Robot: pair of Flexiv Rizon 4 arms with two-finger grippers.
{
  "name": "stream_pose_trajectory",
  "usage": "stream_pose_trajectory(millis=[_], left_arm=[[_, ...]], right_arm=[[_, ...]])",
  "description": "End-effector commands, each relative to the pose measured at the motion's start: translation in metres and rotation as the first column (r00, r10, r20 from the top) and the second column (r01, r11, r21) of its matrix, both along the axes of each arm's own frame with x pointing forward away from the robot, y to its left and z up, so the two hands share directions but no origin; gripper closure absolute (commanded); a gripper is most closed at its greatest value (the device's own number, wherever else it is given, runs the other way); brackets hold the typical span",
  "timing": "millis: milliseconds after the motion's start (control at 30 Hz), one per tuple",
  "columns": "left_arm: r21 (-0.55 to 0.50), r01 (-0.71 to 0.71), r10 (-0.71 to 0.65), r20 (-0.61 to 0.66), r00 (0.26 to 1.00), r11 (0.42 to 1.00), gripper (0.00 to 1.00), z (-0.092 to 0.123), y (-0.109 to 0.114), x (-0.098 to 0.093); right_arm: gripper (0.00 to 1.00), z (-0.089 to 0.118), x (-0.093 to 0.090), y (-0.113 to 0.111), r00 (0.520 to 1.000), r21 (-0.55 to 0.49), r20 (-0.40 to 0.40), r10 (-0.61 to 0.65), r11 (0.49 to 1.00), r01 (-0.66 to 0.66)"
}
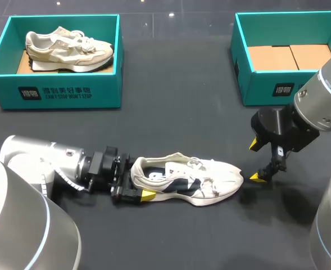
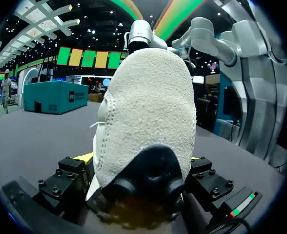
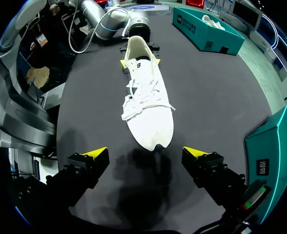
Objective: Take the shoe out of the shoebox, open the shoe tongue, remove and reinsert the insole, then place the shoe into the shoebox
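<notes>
A white shoe (image 1: 187,179) lies on the dark table, toe to the right. My left gripper (image 1: 138,180) is at its heel, one yellow fingertip (image 1: 148,195) against the near side and the other hidden behind the shoe. In the left wrist view the heel (image 2: 148,112) fills the gap of the left gripper (image 2: 141,158), both fingers pressed against it. My right gripper (image 1: 256,162) stands open just off the toe. In the right wrist view the toe (image 3: 153,136) lies just ahead of the right gripper (image 3: 144,153), untouched. An empty teal shoebox (image 1: 239,62) stands at the back right.
A second teal shoebox (image 1: 58,90) at the back left holds a beige shoe (image 1: 69,49). Bare dark tabletop runs between the boxes and in front of the white shoe.
</notes>
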State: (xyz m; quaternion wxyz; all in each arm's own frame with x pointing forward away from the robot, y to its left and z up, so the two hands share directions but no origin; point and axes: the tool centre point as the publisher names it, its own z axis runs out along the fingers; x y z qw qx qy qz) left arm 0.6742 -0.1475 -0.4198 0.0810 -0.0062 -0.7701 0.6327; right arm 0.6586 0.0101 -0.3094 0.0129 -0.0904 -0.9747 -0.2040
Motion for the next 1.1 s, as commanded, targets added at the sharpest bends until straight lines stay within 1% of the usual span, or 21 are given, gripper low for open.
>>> stream_pose_trajectory(millis=[33,800,833,867,933,1000,1067,1100], left_arm=[[-0.001,0.007,-0.007,0.0,1.0,1.0,1.0,-0.003,0.0,0.003],[-0.003,0.016,-0.016,0.002,1.0,1.0,1.0,-0.002,0.0,0.003],[-0.003,0.016,-0.016,0.002,1.0,1.0,1.0,-0.002,0.0,0.003],[-0.003,0.016,-0.016,0.002,1.0,1.0,1.0,-0.002,0.0,0.003],[-0.003,0.016,-0.016,0.002,1.0,1.0,1.0,-0.002,0.0,0.003],[-0.003,0.016,-0.016,0.002,1.0,1.0,1.0,-0.002,0.0,0.003],[-0.003,0.016,-0.016,0.002,1.0,1.0,1.0,-0.002,0.0,0.003],[-0.003,0.016,-0.016,0.002,1.0,1.0,1.0,-0.002,0.0,0.003]], right_arm=[[0.0,-0.001,-0.002,0.0,1.0,-0.001,0.003,-0.001,1.0,0.001],[0.0,-0.001,-0.002,0.0,1.0,-0.001,0.003,-0.001,1.0,0.001],[0.0,0.002,0.004,0.003,1.0,0.0,-0.002,-0.028,1.0,0.028],[0.0,0.004,0.008,0.008,1.0,0.001,0.001,-0.025,1.0,0.025],[0.0,0.006,0.018,0.017,0.997,-0.058,-0.031,-0.074,0.996,0.072],[0.0,0.011,0.02,0.025,0.997,-0.064,-0.019,-0.072,0.995,0.071],[0.0,0.015,0.022,0.03,0.995,-0.078,-0.027,-0.1,0.992,0.097],[0.0,0.018,0.023,0.034,0.988,-0.085,-0.041,-0.146,0.986,0.142]])
